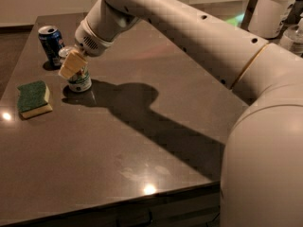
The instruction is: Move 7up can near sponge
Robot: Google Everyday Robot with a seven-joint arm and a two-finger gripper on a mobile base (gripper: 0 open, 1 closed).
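Observation:
The 7up can [80, 81], white with a green band at its base, stands upright on the dark table [142, 141] at the far left. My gripper [72, 60] comes down from the right and lets go of the can's upper part; a tan finger pad [73, 65] lies across the can's front and the other finger is hidden behind it. The sponge [34, 98], green on top with a yellow base, lies flat a short way to the can's front left, apart from it.
A dark blue can [51, 44] stands upright just behind and left of the 7up can. My arm [199, 37] spans the table's right half. A white container [274, 11] stands at the back right. The table's front edge [118, 202] is close.

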